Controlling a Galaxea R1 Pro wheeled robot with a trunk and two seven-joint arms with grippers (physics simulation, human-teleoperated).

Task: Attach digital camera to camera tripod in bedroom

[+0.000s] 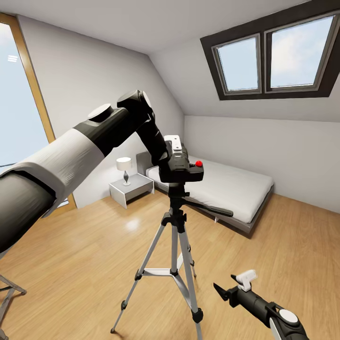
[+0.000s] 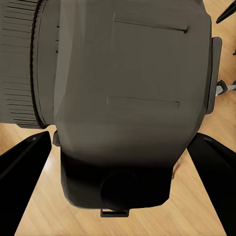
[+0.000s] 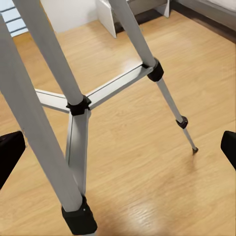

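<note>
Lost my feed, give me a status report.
Left gripper shut on digital camera, seated atop camera tripod. Right gripper open, low beside tripod legs. Nothing in the way.

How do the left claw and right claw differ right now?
The left claw is raised at the top of the camera tripod, closed on the digital camera; the right claw hangs low beside the tripod's legs, open and empty. The left arm reaches far forward, while the right stays near the robot. Both are black and white.

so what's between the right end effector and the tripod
Only bare wood floor separates the right end effector from the camera tripod in the head view.
</note>
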